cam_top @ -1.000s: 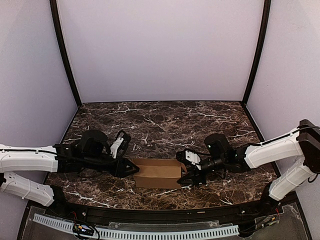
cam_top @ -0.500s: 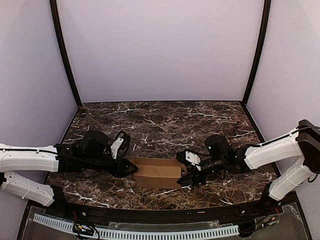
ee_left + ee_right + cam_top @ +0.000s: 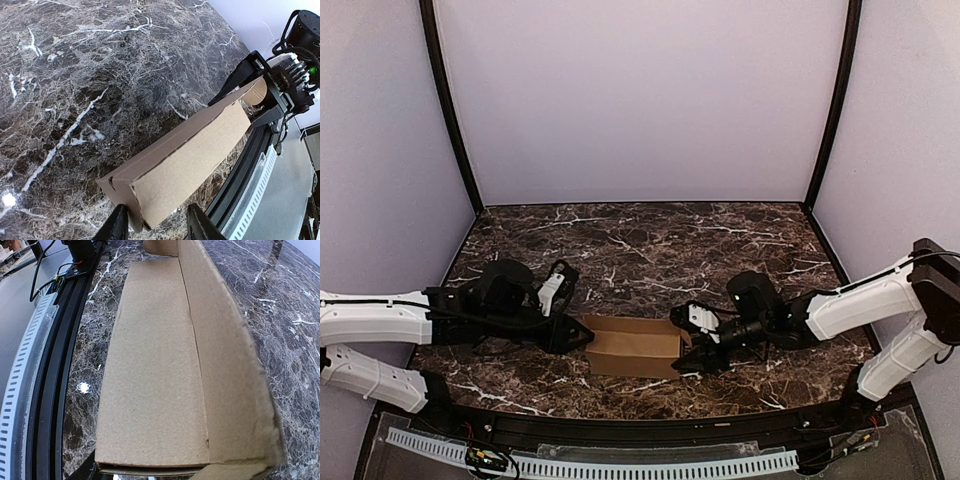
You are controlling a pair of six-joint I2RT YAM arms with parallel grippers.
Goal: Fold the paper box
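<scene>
The paper box [image 3: 635, 347] is a tan elongated carton lying on the dark marble table [image 3: 650, 250] near the front edge, between the two arms. At its left end my left gripper [image 3: 582, 338] is open. In the left wrist view the left gripper [image 3: 157, 226] straddles the paper box [image 3: 190, 155]: one finger touches the small end flap, while a gap shows beside the other finger [image 3: 200, 227]. My right gripper [image 3: 686, 345] is shut on the right end. In the right wrist view the paper box [image 3: 155, 370] fills the frame and hides most of the fingers.
A black rail [image 3: 620, 425] and a white perforated strip [image 3: 590, 467] run along the near edge, just in front of the carton. Lilac walls with black corner posts [image 3: 450, 110] close in the table on three sides.
The carton and the right gripper have shifted slightly to the left. The left jaws have narrowed a little around the carton's end.
</scene>
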